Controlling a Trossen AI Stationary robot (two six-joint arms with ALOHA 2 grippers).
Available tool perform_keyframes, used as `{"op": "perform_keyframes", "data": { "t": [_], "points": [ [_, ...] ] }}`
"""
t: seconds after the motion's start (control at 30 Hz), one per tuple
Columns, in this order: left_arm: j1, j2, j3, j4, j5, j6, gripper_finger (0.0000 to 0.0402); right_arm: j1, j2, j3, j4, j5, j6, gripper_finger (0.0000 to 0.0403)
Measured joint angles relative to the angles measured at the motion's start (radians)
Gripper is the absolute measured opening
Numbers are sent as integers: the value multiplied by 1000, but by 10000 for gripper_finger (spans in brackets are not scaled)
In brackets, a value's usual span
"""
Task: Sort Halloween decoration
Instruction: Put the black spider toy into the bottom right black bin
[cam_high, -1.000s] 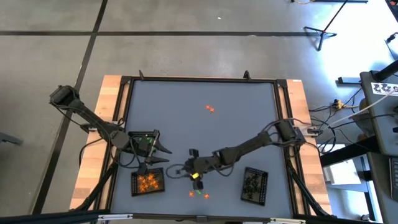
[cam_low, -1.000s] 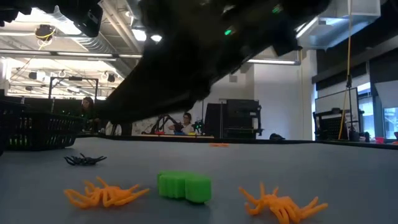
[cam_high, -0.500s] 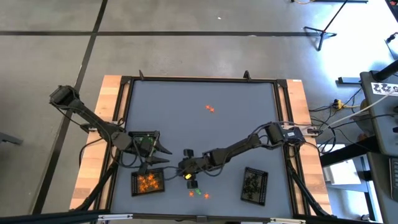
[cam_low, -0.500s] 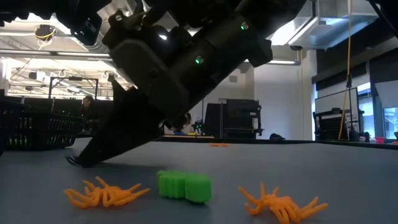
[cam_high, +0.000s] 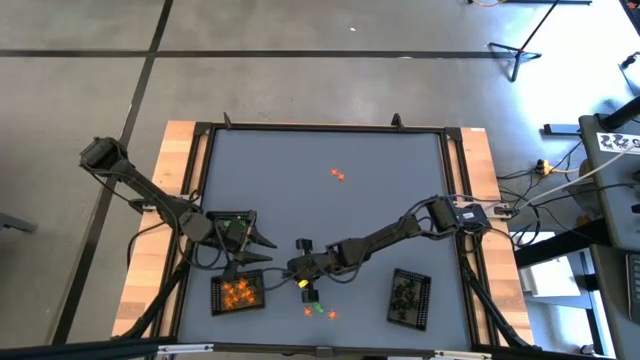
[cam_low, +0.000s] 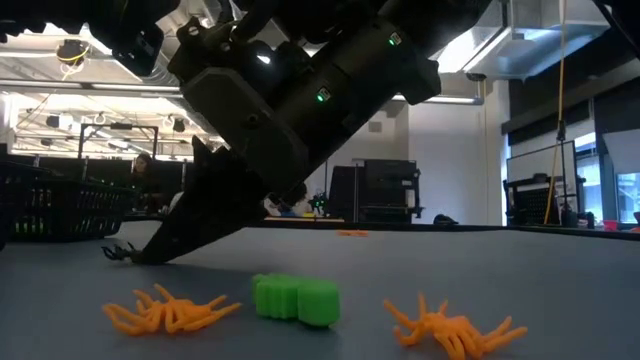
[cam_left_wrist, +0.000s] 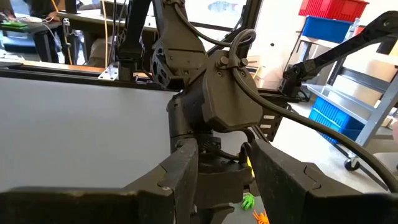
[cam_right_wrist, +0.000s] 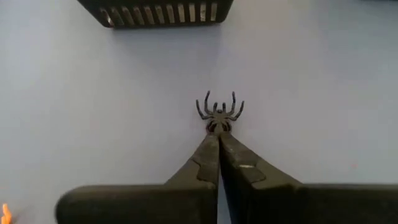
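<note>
Right hand (cam_right_wrist: 219, 127) pinched shut on black spider (cam_right_wrist: 219, 112) at tabletop (cam_right_wrist: 323, 93); legs point away from fingertips. Left hand (cam_high: 268, 241) open, waiting nearby.

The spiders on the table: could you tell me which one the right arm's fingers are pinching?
The black spider, pinched at the tips of the right gripper. The two orange spiders lie loose beside the green trinket.

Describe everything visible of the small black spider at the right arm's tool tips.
The small black plastic-looking spider lies flat on the grey table surface, thin curved legs fanned away from the right tool, whose tips are shut on its rear body. It sits short of a black slatted tray. In the low view its legs poke out at the tip.
</note>
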Motion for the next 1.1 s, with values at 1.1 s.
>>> {"op": "perform_keyframes", "data": {
  "t": [1.1],
  "points": [
    [32, 7, 258, -1003, -8, -317, 144, -12, -187, -6, -280, 106, -20, 39]
  ]
}}
